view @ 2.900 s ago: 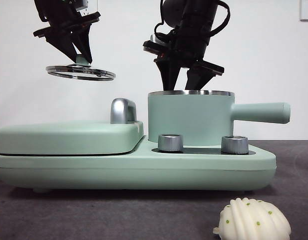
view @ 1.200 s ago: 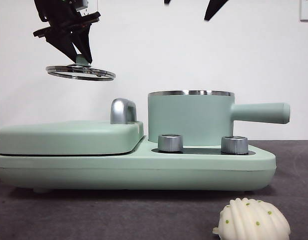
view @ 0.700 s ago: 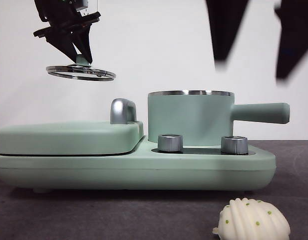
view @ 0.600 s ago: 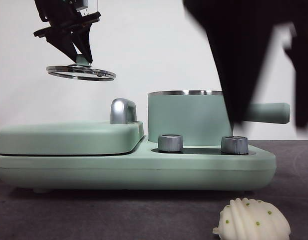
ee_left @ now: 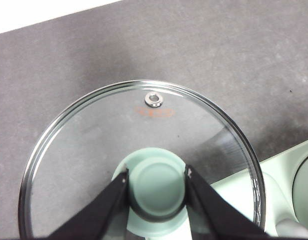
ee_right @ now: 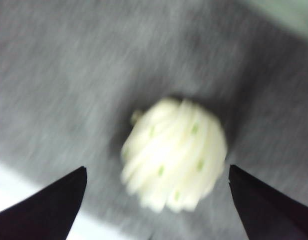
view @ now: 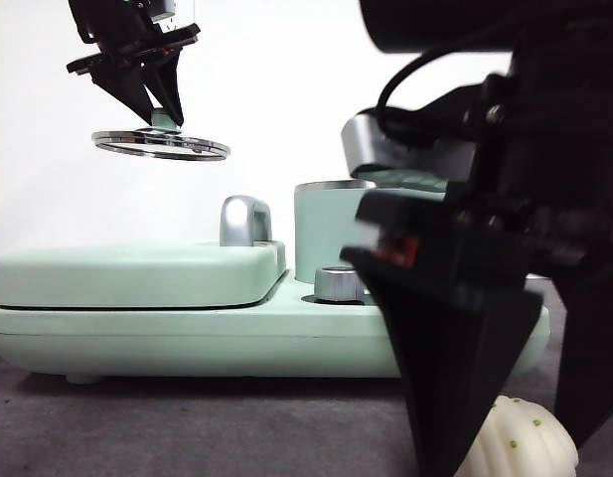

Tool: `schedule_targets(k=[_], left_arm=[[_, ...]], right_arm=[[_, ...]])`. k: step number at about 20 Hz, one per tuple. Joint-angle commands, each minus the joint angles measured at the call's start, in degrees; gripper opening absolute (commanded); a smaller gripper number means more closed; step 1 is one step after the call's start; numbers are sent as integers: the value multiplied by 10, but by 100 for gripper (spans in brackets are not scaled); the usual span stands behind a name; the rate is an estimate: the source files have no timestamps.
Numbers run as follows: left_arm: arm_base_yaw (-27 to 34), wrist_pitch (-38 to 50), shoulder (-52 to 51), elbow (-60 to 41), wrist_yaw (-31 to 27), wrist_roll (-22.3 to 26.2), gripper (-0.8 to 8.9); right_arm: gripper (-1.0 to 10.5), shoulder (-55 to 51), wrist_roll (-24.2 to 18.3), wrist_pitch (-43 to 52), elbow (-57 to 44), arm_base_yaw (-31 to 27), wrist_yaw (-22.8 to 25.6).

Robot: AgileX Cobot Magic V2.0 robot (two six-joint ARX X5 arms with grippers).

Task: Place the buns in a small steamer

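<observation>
I held the lid clear in the left jaws; my right jaws, wide, bracketed the ridged bun, apparently untouched, for grasping.

The front view looks level across the table from low and close. Each wrist view looks steeply down past its own hand: the left hand onto the lid, the right hand onto the ridged bun, both also visible from the front.

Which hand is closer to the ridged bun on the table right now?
The right hand: it is open just above the ridged bun, jaws spread to either side. The left hand is far off, up above the griddle, holding the glass lid.
</observation>
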Motion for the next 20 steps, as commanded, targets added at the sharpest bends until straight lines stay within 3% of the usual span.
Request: schedule_targets(k=[1,5,9,14,20], left_arm=[[-2,11,11,23,3,2,10],[-2,11,11,23,3,2,10],[-2,11,11,23,3,2,10],[-2,12,11,23,3,2,10],[-2,11,12,23,3,2,10]], right_arm=[[397,21,-9,6,2,5,7],[192,25,-10,21,2,6,16],[185,23,-17,-31,57,-8,5],[185,26,-95,-191,248,-82,-25],[185,116,-210,-287,491,-202,-29]])
